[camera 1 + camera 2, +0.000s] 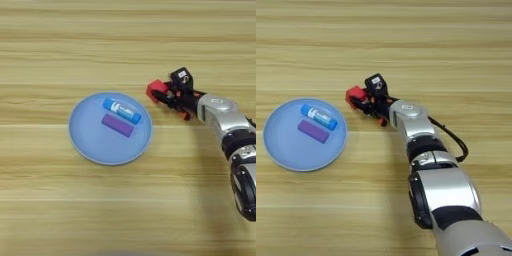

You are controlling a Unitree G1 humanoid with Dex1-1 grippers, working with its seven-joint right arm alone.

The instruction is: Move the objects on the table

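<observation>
Red cube sits clamped between the black fingers of the right tool, just right of the blue plate, near its upper right rim. Purple block lies flat on the plate, middle area. Blue-and-white tube lies just above the block, same slant, close but apart. Silver forearm comes in from the lower right over the wooden counter. Cannot tell whether the cube touches the counter.

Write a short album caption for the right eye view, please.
Robot claw at a red cube beside a blue plate holding a purple block and blue tube.
</observation>
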